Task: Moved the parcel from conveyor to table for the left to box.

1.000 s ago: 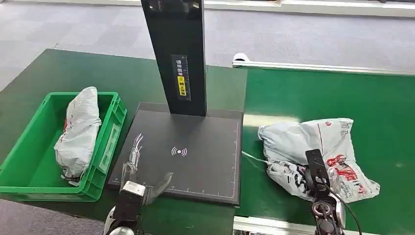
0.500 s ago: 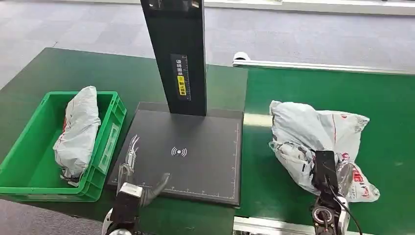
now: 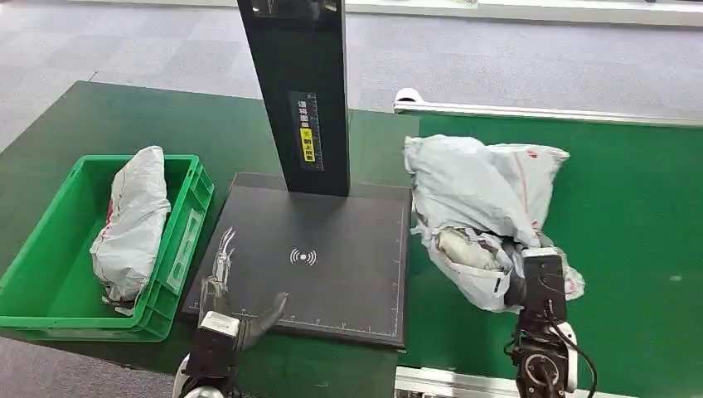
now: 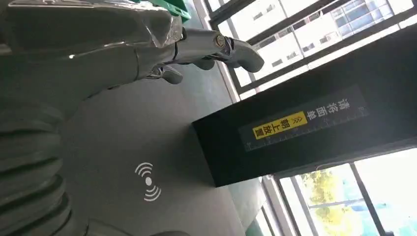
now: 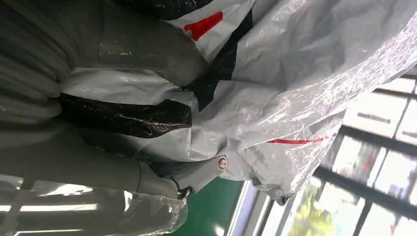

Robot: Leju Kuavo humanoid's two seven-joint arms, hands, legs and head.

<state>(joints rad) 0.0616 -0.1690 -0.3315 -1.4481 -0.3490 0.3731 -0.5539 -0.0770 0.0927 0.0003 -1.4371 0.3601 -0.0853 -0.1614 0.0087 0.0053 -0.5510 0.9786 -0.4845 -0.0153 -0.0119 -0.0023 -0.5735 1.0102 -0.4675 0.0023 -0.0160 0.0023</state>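
At lower right the right hand (image 3: 530, 286) gripped the grey parcel (image 3: 477, 207), raised above the green conveyor (image 3: 630, 191), while the left hand (image 3: 228, 282) rested with fingers spread on the black scanner pad (image 3: 332, 249) at lower centre.

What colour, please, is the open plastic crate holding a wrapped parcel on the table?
The plastic crate is bright green; the head view shows it best.
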